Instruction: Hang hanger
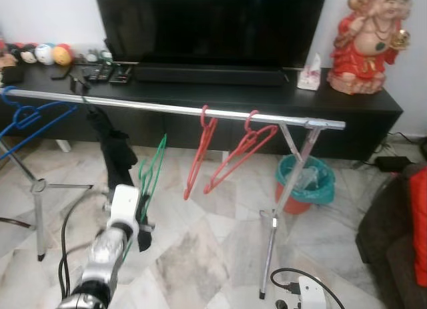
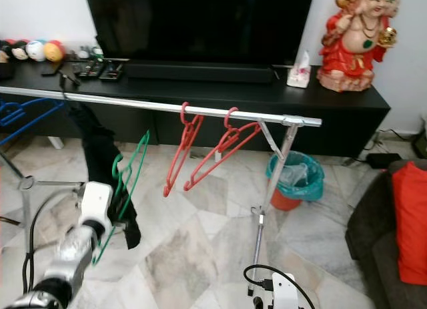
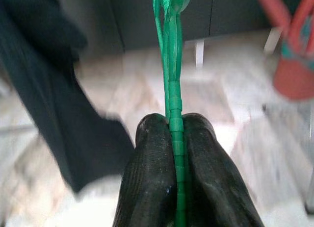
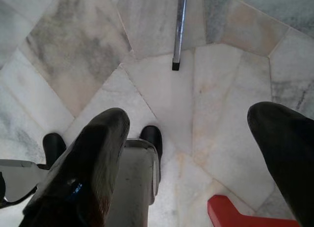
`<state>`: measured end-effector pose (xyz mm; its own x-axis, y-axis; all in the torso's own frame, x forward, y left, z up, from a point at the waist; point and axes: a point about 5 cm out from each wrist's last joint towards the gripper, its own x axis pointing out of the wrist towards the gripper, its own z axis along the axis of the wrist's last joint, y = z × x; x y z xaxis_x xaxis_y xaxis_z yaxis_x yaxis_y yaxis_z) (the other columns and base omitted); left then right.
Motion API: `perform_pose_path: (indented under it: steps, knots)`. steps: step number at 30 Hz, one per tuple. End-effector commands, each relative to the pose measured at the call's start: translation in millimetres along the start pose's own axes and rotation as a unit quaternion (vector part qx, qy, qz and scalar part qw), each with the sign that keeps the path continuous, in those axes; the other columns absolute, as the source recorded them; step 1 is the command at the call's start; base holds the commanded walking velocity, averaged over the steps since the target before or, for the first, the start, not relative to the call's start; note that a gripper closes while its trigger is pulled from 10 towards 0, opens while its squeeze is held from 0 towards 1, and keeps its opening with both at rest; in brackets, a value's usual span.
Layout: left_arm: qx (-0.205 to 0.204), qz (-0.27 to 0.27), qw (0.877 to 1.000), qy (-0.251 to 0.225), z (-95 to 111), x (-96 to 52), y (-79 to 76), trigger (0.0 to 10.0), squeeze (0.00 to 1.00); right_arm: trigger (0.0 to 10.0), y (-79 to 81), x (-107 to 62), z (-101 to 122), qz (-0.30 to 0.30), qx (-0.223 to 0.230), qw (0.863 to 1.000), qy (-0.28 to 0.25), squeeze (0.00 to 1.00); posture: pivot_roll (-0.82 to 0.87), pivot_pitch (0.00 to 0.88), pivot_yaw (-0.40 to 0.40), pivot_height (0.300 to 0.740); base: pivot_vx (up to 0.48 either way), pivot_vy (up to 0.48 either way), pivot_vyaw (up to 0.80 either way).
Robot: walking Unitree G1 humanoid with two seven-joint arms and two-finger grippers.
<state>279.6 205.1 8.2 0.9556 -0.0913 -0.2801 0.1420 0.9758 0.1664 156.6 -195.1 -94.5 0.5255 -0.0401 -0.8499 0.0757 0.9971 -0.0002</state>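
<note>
Lower left, the left gripper (image 3: 175, 153) pinches a thin green plastic hanger (image 1: 152, 172) below the smooth metal rail (image 1: 173, 109); the right gripper (image 4: 196, 153) hangs spread over marble floor, apparently idle.

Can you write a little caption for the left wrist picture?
Left gripper shut on a green hanger, with dark clothing hanging beside it.

Soft, even daylight fills the room with faint shadows on the pale floor (image 1: 200, 255), the head views slightly soft, while the left wrist view is blurred around the sharper hanger (image 3: 174, 104), perhaps from motion.
</note>
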Motion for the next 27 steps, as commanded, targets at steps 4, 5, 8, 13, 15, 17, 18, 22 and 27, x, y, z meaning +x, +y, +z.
perform_pose_path:
  steps: [4, 5, 8, 13, 15, 17, 18, 22, 27]
  knots:
    - [0.002, 0.009, 1.0, -0.03, 4.8, -2.1, -0.1, 10.0, 0.0, 10.0, -0.3, 0.3, 2.4, -0.002, 0.004, 1.0, -0.005, 0.0, -0.15, 0.0, -0.017, 0.74, 0.0, 0.0, 0.0]
    - [-0.001, 0.009, 0.999, -0.03, 3.8, -3.1, -1.0, 10.0, 0.0, 10.0, -0.5, 0.3, 2.4, -0.002, 0.004, 1.0, -0.005, 0.0, -0.15, 0.0, -0.017, 0.74, 0.0, 0.0, 0.0]
    - [-0.012, 0.016, 1.0, -0.019, -3.5, -7.1, -1.2, 10.0, 0.0, 10.0, -0.3, 0.4, 3.0, -0.001, 0.001, 1.0, -0.006, 0.0, -0.16, 0.0, -0.018, 0.74, 0.266, 0.0, 0.0]
    - [-0.009, 0.021, 1.0, -0.019, -6.3, -8.5, -0.8, 10.0, 0.0, 10.0, -0.6, 0.4, 2.9, -0.003, 0.001, 1.0, -0.005, 0.0, -0.16, 0.0, -0.018, 0.74, 0.347, 0.0, 0.0]
    - [-0.005, 0.024, 0.999, -0.023, -5.9, -8.7, 0.2, 10.0, 0.0, 10.0, -0.5, 0.4, 2.8, -0.002, 0.0, 1.0, -0.005, 0.0, -0.16, 0.0, -0.018, 0.74, 0.426, 0.0, 0.0]
    - [-0.005, 0.03, 0.999, -0.027, -5.4, -9.2, 1.5, 10.0, 0.0, 10.0, -0.5, 0.4, 2.9, -0.002, -0.002, 1.0, -0.004, 0.0, -0.16, 0.0, -0.018, 0.74, 0.48, 0.0, 0.0]
    - [-0.004, 0.033, 0.999, -0.03, -4.7, -9.5, 2.8, 10.0, 0.0, 10.0, -0.4, 0.4, 2.8, -0.001, -0.002, 1.0, -0.004, 0.0, -0.16, 0.0, -0.017, 0.74, 0.48, 0.0, 0.0]
    - [0.006, 0.039, 0.995, -0.09, 14.5, -9.7, 10.9, 10.0, 0.0, 10.0, -0.8, 0.3, 2.4, -0.003, 0.002, 1.0, -0.005, 0.0, -0.16, 0.0, -0.018, 0.74, 0.48, 0.0, 0.0]
    - [0.014, 0.039, 0.99, -0.138, 30.9, -13.6, 9.8, 10.0, 0.0, 10.0, -1.0, 0.2, 2.3, -0.001, -0.004, 1.0, -0.004, 0.0, -0.15, 0.0, -0.023, 0.74, 0.48, 0.0, 0.0]
